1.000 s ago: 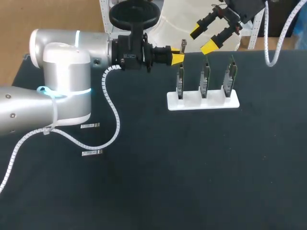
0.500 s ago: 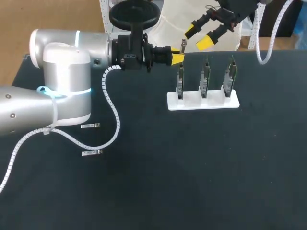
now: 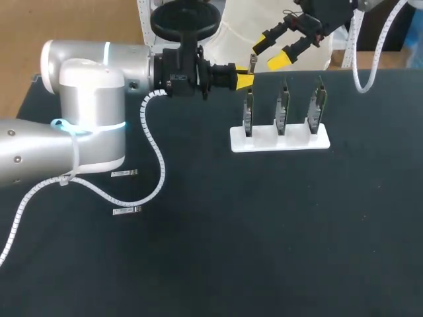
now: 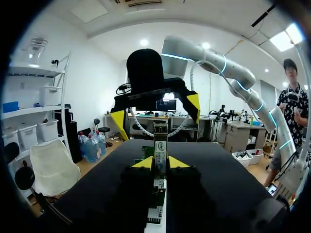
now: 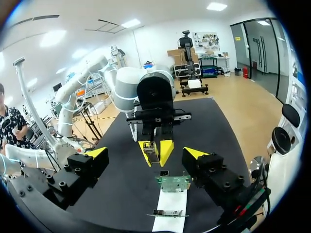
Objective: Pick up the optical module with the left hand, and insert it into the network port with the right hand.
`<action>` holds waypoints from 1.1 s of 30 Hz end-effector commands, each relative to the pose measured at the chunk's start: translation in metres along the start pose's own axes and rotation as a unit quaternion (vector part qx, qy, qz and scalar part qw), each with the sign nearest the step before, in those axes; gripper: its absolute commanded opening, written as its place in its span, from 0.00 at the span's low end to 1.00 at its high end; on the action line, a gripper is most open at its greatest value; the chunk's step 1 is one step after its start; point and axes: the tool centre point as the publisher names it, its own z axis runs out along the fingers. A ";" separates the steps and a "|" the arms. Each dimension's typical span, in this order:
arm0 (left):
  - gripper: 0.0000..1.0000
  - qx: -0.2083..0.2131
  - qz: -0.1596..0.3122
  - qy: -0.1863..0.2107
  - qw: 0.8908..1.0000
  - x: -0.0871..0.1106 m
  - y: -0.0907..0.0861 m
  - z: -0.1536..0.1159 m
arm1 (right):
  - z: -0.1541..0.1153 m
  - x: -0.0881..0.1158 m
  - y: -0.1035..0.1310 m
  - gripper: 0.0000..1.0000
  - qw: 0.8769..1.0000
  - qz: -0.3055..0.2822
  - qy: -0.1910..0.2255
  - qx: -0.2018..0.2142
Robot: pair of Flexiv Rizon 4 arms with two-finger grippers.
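Observation:
My left gripper [image 3: 244,80] is shut on a small metal optical module [image 3: 252,65] and holds it upright above the leftmost network card [image 3: 248,112]. In the left wrist view the module [image 4: 160,145] sticks up between that gripper's [image 4: 161,163] yellow tips. My right gripper [image 3: 272,53] hangs open just to the right of and behind the module, apart from it. In the right wrist view the module [image 5: 151,149] lies ahead, between the wide-open fingers of my right gripper [image 5: 146,154]. Three network cards stand in a white holder [image 3: 279,140].
Two more small modules [image 3: 123,173] [image 3: 127,211] lie on the black table at the left, beside my left arm's white cable [image 3: 157,152]. The middle card [image 3: 282,109] and the right card [image 3: 316,105] stand upright below my right gripper.
My right gripper has moved left, closer to the held module, staying open. My left arm and the module have kept still.

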 end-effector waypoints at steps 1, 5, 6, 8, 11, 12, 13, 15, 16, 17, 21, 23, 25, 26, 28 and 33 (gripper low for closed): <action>0.00 -0.005 0.001 -0.002 1.000 0.000 -0.003 0.000 | 0.008 0.002 0.012 1.00 0.992 0.000 -0.009 0.127; 0.00 -0.005 0.001 -0.002 1.000 0.000 -0.003 0.000 | 0.012 0.002 0.012 1.00 0.989 0.005 -0.013 0.146; 0.00 -0.005 0.001 -0.002 1.000 0.000 -0.003 0.000 | 0.013 0.003 0.012 1.00 0.988 0.006 -0.012 0.151; 0.00 -0.005 0.001 -0.002 1.000 0.000 -0.003 0.000 | 0.013 0.003 0.012 1.00 0.987 0.007 -0.014 0.161; 0.00 -0.005 0.001 -0.002 1.000 0.000 -0.003 0.000 | 0.012 0.003 0.010 1.00 0.984 0.010 -0.018 0.179; 0.00 -0.005 0.001 -0.002 1.000 0.000 -0.003 0.000 | 0.011 0.003 0.010 1.00 0.983 0.010 -0.019 0.185; 0.00 -0.005 0.001 -0.002 1.000 0.000 -0.003 0.000 | 0.011 0.003 0.010 1.00 0.980 0.010 -0.018 0.196; 0.00 -0.005 0.001 -0.002 1.000 0.000 -0.003 0.000 | 0.011 0.002 0.009 1.00 0.979 0.010 -0.024 0.200; 0.00 -0.005 0.001 -0.002 1.000 0.000 -0.003 0.000 | 0.011 0.001 0.009 1.00 0.979 0.010 -0.024 0.203; 0.00 -0.005 0.001 -0.002 1.000 0.000 -0.003 0.000 | 0.012 0.001 0.009 1.00 0.979 0.010 -0.023 0.204; 0.00 -0.005 0.001 -0.002 1.000 0.000 -0.003 0.000 | 0.015 0.001 0.008 1.00 0.979 0.009 -0.023 0.200; 0.00 -0.005 0.001 -0.002 1.000 0.000 -0.003 0.000 | 0.017 0.000 0.008 1.00 0.980 0.008 -0.021 0.197; 0.00 -0.005 0.001 -0.002 1.000 0.000 -0.003 0.000 | 0.018 0.000 0.007 1.00 0.980 0.008 -0.019 0.197; 0.00 -0.005 0.001 -0.002 1.000 0.000 -0.003 0.000 | 0.018 -0.001 0.007 1.00 0.980 0.007 -0.019 0.197; 0.00 -0.005 0.001 -0.002 1.000 0.000 -0.003 0.000 | 0.019 -0.002 0.007 1.00 0.980 0.006 -0.019 0.198; 0.00 -0.005 0.001 -0.002 1.000 0.000 -0.003 0.000 | 0.018 -0.004 0.005 1.00 0.980 0.004 -0.020 0.200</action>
